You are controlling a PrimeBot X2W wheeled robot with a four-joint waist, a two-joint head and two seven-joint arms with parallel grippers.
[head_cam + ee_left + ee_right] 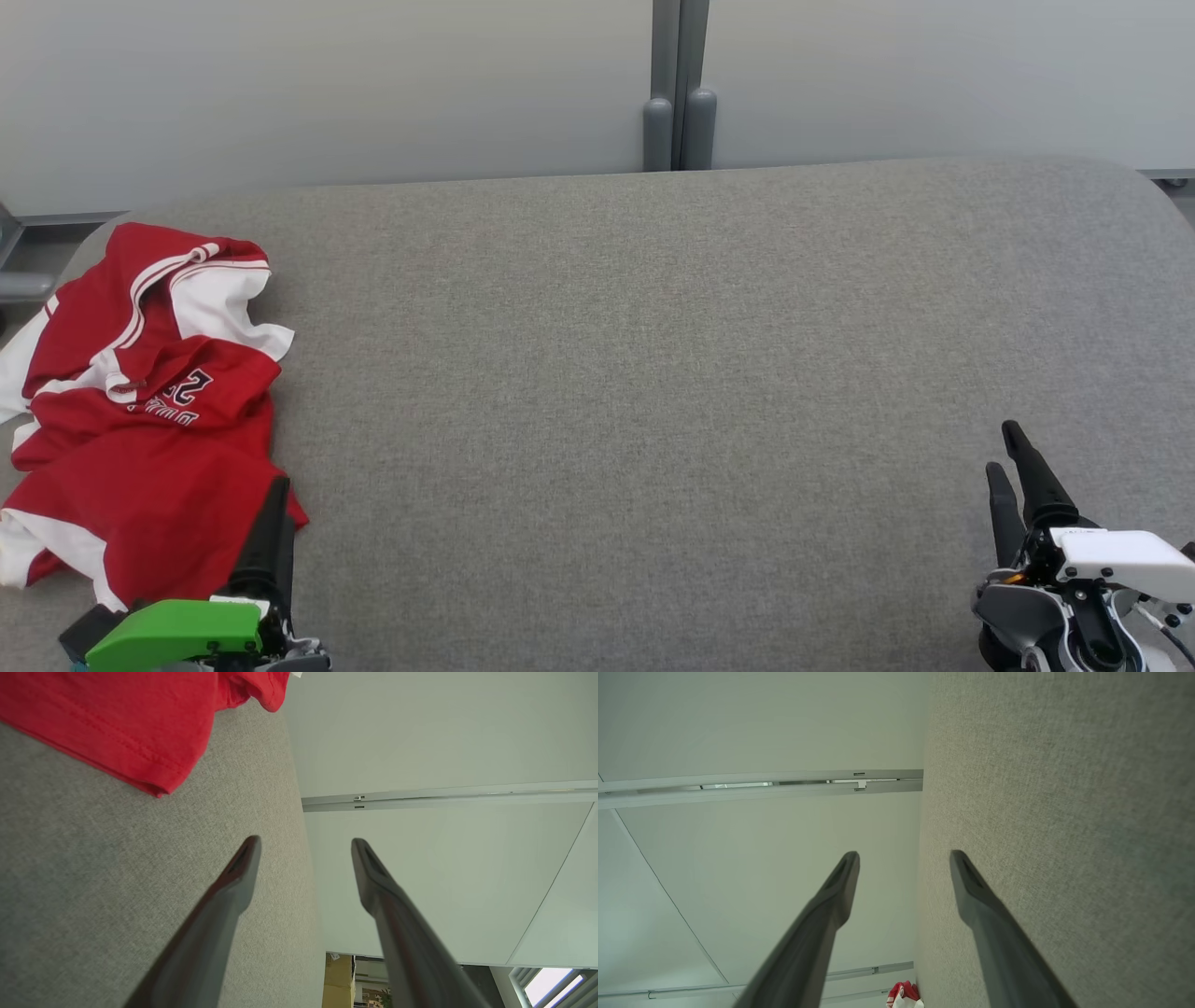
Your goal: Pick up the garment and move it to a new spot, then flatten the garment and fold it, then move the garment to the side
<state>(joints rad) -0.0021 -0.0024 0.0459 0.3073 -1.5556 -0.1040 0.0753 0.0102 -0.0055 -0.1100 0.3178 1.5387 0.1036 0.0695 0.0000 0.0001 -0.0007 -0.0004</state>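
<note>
Red-and-white garment (140, 420) crumpled at far left of grey worktop (653, 373), heap's long axis running near-to-far along left edge. Left claw (306, 842) open, empty, just beside near hem, cloth up-left of its fingers; nearer arm by far, likely one for pick. Right claw (1001, 448) open, empty, well apart at near right corner

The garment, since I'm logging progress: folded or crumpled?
Crumpled. The red and white garment lies bunched in uneven wrinkles at the left end of the grey surface.
</note>
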